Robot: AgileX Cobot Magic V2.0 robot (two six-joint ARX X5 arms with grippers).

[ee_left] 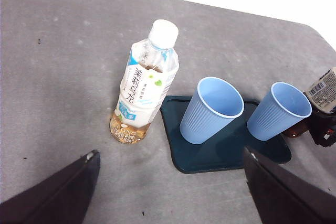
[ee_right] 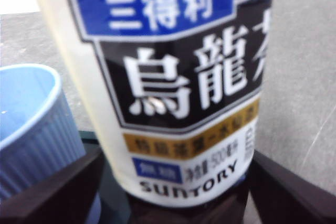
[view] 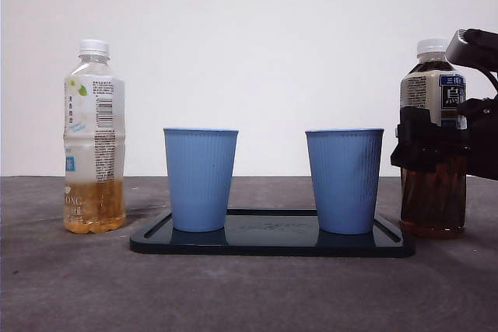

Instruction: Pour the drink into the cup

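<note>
While the right gripper (view: 433, 149) closes around the dark tea bottle (view: 433, 162) standing on the counter (view: 70, 285) just beside the tray (view: 272, 243), two blue cups (view: 200, 179) stand upright on that tray. Left gripper (ee_left: 170, 182) hangs spread wide above, near the pale tea bottle (ee_left: 144, 90).

Between the right arm's black jaws stands a dark brown tea bottle (view: 433, 153) with a white cap and a cream label bearing blue and black panels. The 2 ribbed cups (view: 201, 179) (view: 345, 180) are light blue on a dark teal tray (view: 272, 242). The grey surface (view: 70, 285) also carries a clear bottle (view: 94, 139) of amber drink, white-capped.
</note>
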